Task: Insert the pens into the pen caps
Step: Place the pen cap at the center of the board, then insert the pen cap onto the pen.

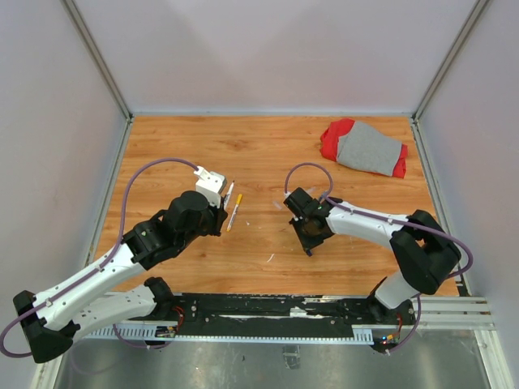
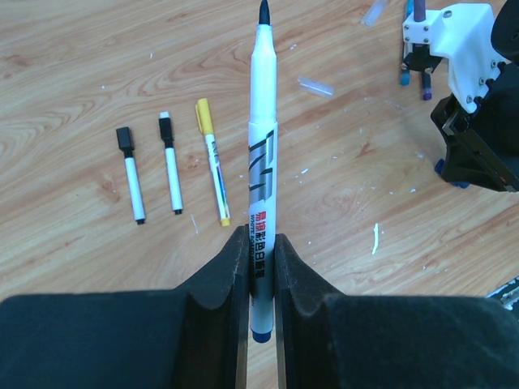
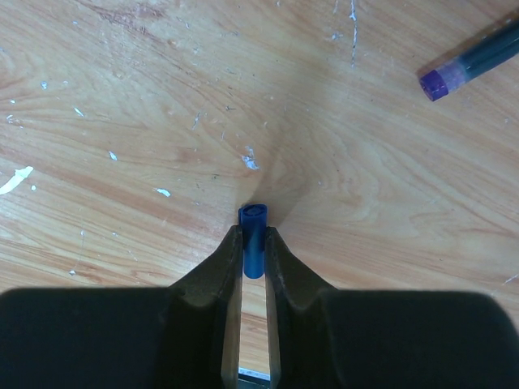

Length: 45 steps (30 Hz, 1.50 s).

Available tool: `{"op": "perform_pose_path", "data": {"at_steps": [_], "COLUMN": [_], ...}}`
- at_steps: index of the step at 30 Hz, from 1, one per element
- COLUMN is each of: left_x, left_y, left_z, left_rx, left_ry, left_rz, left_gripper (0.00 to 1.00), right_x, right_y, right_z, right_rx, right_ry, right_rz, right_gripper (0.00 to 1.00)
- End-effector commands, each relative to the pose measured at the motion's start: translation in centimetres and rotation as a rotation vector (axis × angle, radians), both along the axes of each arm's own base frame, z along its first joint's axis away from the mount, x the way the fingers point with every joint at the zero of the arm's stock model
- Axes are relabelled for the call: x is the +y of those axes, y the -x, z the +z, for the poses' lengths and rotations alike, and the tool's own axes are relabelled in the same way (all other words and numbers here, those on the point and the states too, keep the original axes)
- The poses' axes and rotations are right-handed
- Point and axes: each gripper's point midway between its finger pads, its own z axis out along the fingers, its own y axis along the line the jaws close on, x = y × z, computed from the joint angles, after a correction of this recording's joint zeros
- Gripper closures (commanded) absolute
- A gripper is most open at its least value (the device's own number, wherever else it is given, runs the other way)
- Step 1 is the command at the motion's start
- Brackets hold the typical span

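Left gripper [image 2: 259,243] clamps a bare-tipped white marker [image 2: 262,162]; right gripper [image 3: 252,235] pinches a blue cap [image 3: 254,220]. Next, they need aligning.

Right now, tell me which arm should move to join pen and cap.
Left, probably. The left tool grips the white pen near its tail, bare tip projecting far forward, easy to steer. The right tool holds the blue cap, barely protruding; better kept steady.
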Motion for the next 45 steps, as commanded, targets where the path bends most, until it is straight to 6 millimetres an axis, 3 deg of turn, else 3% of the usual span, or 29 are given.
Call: {"op": "perform_pose_path", "data": {"at_steps": [1, 16, 22, 32, 38, 45], "left_x": [-0.4, -0.3, 0.0, 0.5, -0.8, -2.6], "left_y": [-0.2, -0.3, -0.2, -0.5, -0.4, -0.3], "left_z": [0.3, 0.3, 0.8, 2.0, 2.4, 1.3], "left_rx": [-0.019, -0.024, -0.047, -0.080, -0.074, -0.044], "left_ry": [0.015, 0.013, 0.030, 0.095, 0.191, 0.240], "left_rz": [-0.015, -0.010, -0.006, 0.051, 0.035, -0.012], "left_gripper": [1.00, 1.00, 1.00, 1.00, 1.00, 0.99], "right_x": [-1.3, -2.0, -2.1, -1.3, -0.7, -0.2], "right_y": [1.8, 3.1, 2.8, 0.8, 0.0, -1.4], "right_z": [-1.0, -2.7, -2.6, 1.6, 4.0, 6.9], "right_rx": [0.072, 0.157, 0.137, -0.048, -0.148, -0.258], "right_ry": [0.077, 0.159, 0.163, 0.047, -0.085, -0.261], "right_rz": [0.022, 0.060, 0.058, 0.027, 0.030, 0.005], "right_gripper": [0.87, 0.78, 0.89, 0.99, 0.99, 0.99]}}
